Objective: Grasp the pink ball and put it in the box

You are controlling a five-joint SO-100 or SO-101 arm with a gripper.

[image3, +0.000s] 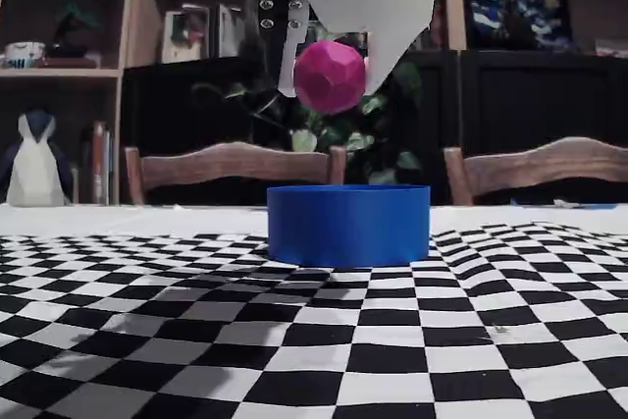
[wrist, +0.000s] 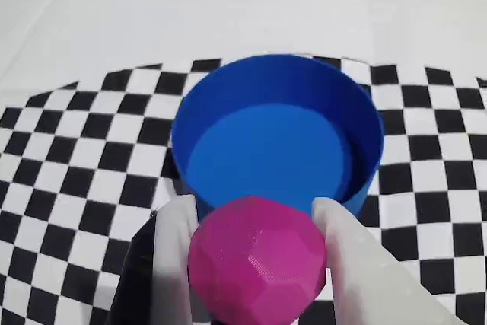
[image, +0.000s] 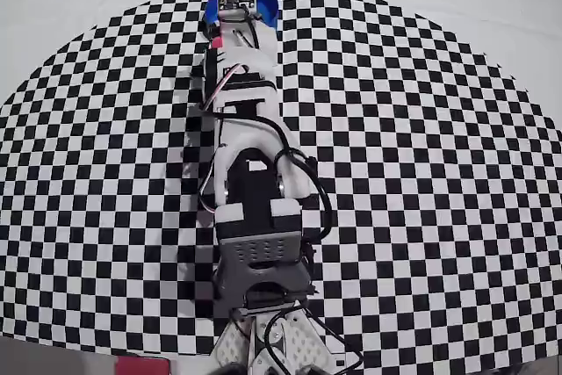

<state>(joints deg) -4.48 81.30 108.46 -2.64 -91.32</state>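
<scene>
My gripper is shut on the pink ball, a faceted magenta sphere held between two white fingers. The box, a round shallow blue container, stands empty just beyond the ball in the wrist view. In the fixed view the pink ball hangs in the gripper well above the box, slightly left of its centre. In the overhead view the outstretched arm hides most of the box, and the ball does not show clearly.
A black-and-white checkered cloth covers the table, with plain white cloth beyond the box. A flat red-pink piece lies by the arm's base. Chairs and shelves stand behind the table.
</scene>
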